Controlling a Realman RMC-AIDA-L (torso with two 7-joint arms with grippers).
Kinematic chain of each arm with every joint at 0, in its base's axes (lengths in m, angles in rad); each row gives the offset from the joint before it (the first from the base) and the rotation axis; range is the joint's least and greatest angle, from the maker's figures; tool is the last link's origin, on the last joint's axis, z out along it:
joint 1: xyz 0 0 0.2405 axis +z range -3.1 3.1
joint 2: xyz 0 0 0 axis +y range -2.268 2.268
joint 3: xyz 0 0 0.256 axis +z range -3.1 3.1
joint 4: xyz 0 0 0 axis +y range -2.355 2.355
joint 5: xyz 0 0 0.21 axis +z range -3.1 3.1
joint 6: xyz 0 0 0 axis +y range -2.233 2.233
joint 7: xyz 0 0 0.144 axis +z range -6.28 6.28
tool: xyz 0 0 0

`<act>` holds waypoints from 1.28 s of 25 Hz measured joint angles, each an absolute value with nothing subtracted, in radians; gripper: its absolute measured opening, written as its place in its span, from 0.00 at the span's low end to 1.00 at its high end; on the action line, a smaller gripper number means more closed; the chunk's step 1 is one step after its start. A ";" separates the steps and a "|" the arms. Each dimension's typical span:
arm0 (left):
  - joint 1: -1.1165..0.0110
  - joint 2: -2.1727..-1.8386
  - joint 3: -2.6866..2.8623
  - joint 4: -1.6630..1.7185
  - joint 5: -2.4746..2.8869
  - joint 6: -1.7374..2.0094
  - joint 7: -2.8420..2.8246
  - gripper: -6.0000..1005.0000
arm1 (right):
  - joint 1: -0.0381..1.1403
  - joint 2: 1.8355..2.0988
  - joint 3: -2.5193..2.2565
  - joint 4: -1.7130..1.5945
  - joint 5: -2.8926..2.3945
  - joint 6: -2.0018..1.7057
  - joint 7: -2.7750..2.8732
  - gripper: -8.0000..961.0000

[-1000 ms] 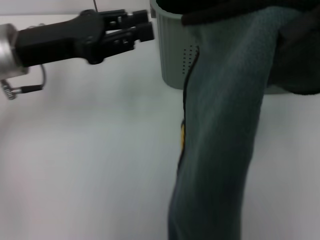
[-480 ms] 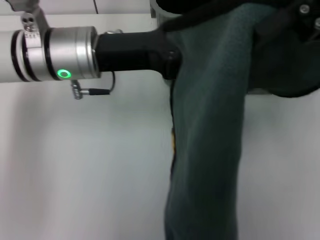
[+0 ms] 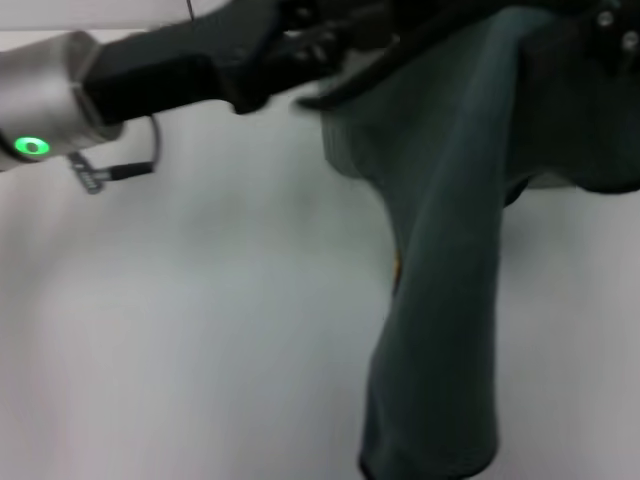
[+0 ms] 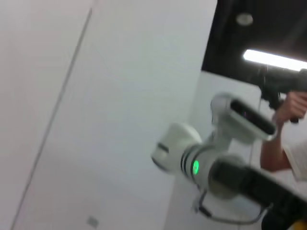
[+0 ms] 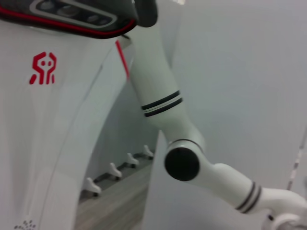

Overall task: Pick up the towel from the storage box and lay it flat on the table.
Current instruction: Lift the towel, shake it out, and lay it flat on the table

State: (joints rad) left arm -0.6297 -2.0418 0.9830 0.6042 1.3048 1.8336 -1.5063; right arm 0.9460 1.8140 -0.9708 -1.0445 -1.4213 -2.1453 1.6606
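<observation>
Towel (image 3: 440, 300) higher, left pincer (image 3: 330, 45) nearer.

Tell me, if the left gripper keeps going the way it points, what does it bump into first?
Probably the towel. The left gripper points across at the top of the hanging cloth and looks right against it already, though depth is hard to judge.

White wall (image 4: 110, 96) across most of the view, crossed by one thin slanted seam. Dark ceiling (image 4: 268, 28) in a corner, with a bright strip light (image 4: 273, 58). Nearer in, a white robot arm (image 4: 201, 158) — green ring light (image 4: 195, 167) lit at one joint, black segment beyond. Past it, a person's hand (image 4: 293, 106) on a black object — details too blurred to tell.
</observation>
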 joint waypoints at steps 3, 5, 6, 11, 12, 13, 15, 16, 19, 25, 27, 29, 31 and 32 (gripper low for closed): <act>-0.601 -2.021 0.983 0.605 1.252 1.864 -1.506 0.38 | 0.933 1.804 -0.947 -1.040 -1.424 -2.145 1.661 0.01; -0.590 -2.014 0.983 0.606 1.237 1.877 -1.506 0.38 | 0.930 1.802 -0.938 -1.038 -1.433 -2.144 1.659 0.01; -0.585 -2.011 0.984 0.606 1.234 1.882 -1.506 0.39 | 0.930 1.802 -0.934 -1.038 -1.438 -2.144 1.658 0.01; -0.582 -2.011 0.984 0.599 1.250 1.876 -1.473 0.39 | 0.935 1.801 -0.944 -1.041 -1.448 -2.146 1.655 0.01; -0.584 -2.008 0.984 0.597 1.264 1.872 -1.465 0.39 | 0.936 1.801 -0.945 -1.043 -1.448 -2.147 1.655 0.01; -0.587 -2.005 0.984 0.598 1.281 1.868 -1.458 0.39 | 0.938 1.801 -0.946 -1.045 -1.448 -2.147 1.655 0.01; -0.593 -1.997 0.985 0.600 1.316 1.864 -1.447 0.40 | 0.941 1.801 -0.946 -1.046 -1.443 -2.148 1.654 0.01; -0.597 -1.991 0.985 0.603 1.343 1.865 -1.437 0.40 | 0.943 1.801 -0.946 -1.046 -1.440 -2.149 1.654 0.01; -0.602 -1.979 0.985 0.604 1.370 1.866 -1.414 0.40 | 0.956 1.801 -0.945 -1.047 -1.437 -2.150 1.654 0.01; -0.644 -1.967 0.996 0.604 1.408 1.869 -1.398 0.42 | 0.986 1.810 -0.959 -1.047 -1.440 -2.150 1.654 0.01; -0.665 -1.974 0.998 0.604 1.443 1.876 -1.395 0.44 | 0.995 1.814 -0.959 -1.048 -1.442 -2.150 1.654 0.01; -0.683 -1.986 0.998 0.604 1.467 1.882 -1.395 0.46 | 0.999 1.815 -0.957 -1.048 -1.443 -2.150 1.654 0.01; -0.691 -1.995 0.999 0.600 1.472 1.885 -1.399 0.47 | 1.000 1.816 -0.954 -1.046 -1.443 -2.149 1.654 0.01; -0.692 -1.997 0.999 0.599 1.471 1.885 -1.402 0.47 | 0.997 1.816 -0.952 -1.045 -1.444 -2.149 1.654 0.01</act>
